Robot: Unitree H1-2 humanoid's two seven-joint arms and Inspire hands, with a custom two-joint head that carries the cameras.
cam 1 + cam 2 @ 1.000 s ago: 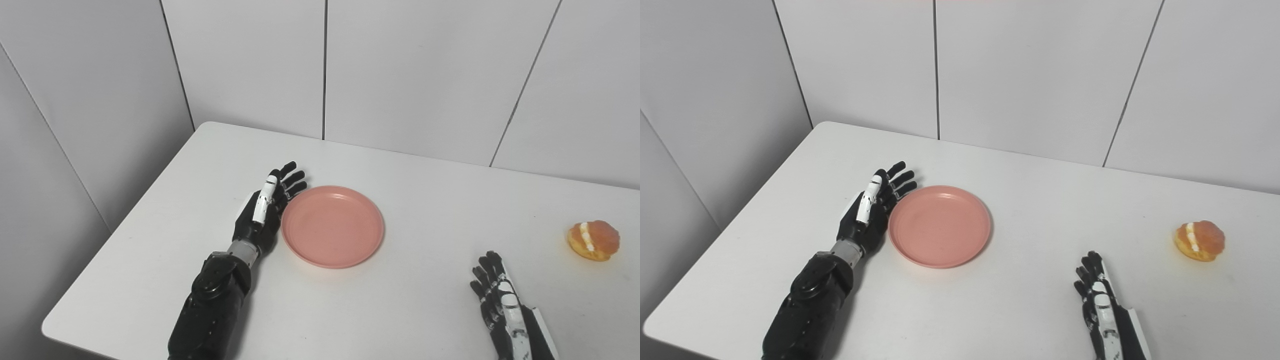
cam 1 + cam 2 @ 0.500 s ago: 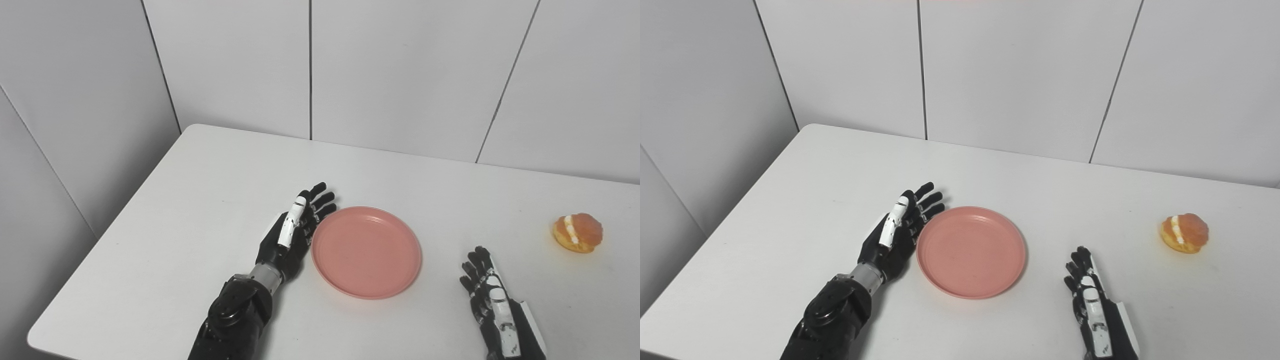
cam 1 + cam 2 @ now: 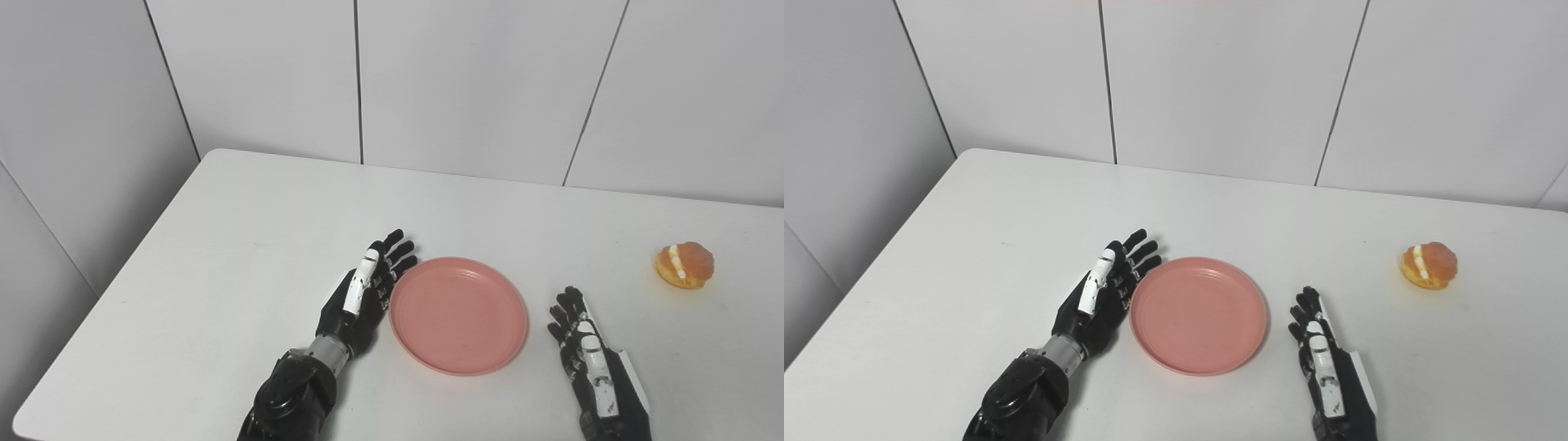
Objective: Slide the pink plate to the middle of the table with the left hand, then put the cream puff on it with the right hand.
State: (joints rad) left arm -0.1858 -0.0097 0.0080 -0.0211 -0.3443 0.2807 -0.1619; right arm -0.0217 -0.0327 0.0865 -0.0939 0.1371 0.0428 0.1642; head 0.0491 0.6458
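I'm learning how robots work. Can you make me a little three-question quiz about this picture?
1. True or false: the cream puff is on the pink plate.
2. Which hand is flat against the plate's edge? A. left hand B. right hand
3. Fill in: the plate has ____ on it.

Key:
1. False. It sits on the table, right of the plate.
2. A.
3. Nothing.

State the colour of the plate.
The plate is plain salmon pink, with no pattern; it shows best in the left eye view.
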